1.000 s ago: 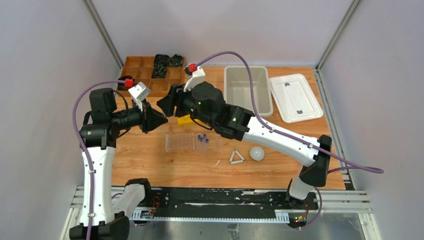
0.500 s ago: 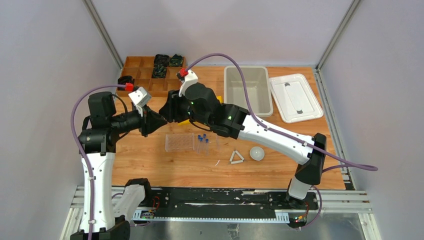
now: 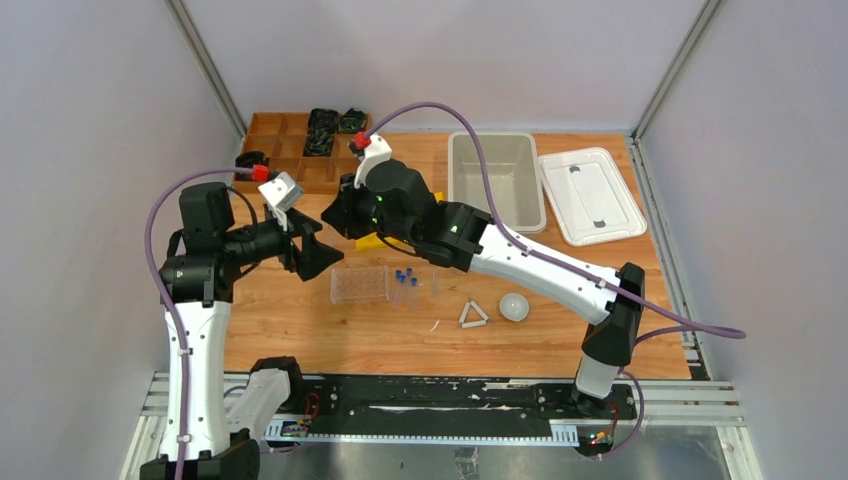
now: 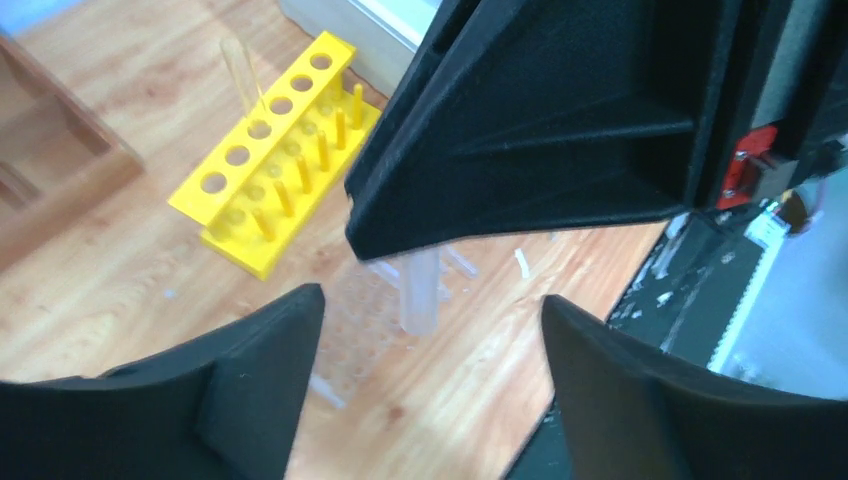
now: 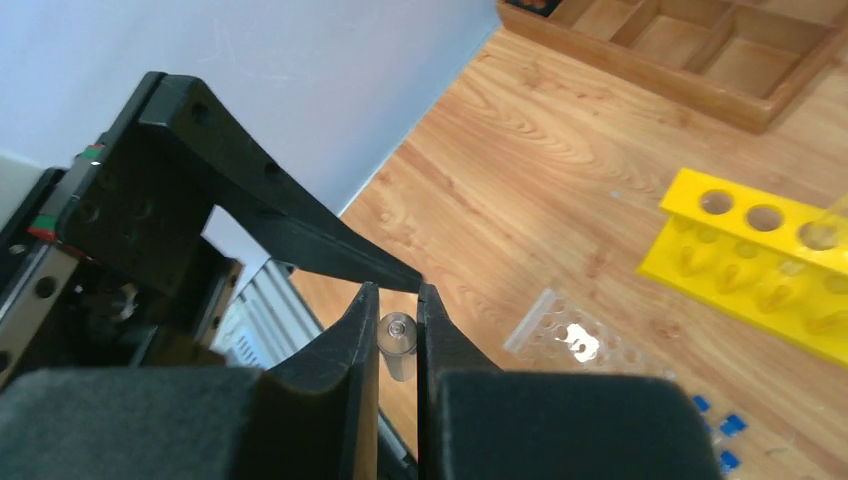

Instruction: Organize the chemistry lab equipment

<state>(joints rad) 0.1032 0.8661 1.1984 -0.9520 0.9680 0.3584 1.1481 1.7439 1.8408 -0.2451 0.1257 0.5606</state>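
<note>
The right gripper (image 5: 397, 300) was pinched on a clear tube (image 5: 396, 345), gripping it near the top so the body hung below the fingers; the left gripper (image 3: 322, 252) faced it from just beside, jaws apart on either side of the tube and, by the left wrist view, not touching it. This read as a handover with the tube in the right arm's charge; done well, the left gripper would back straight off without narrowing, so neither finger clipped the hanging end; the right would grip firmly, hold the tube upright and lower it plumb into a rack hole. Counted: one bin (image 3: 495, 180) to the right gripper's right, one lid (image 3: 590, 195) beyond that; one wooden tray (image 3: 300, 150) on the far side of both grippers; one yellow rack (image 4: 290, 185) under the right gripper, six holes, one bare tube (image 4: 240, 70) standing in it; one clear rack (image 3: 358, 284) just nearside of the grippers; one dish (image 3: 514, 306) and one triangle (image 3: 473, 315) farther right; four blue caps (image 3: 405, 273) beside the clear rack; beakers I could not make out.
</note>
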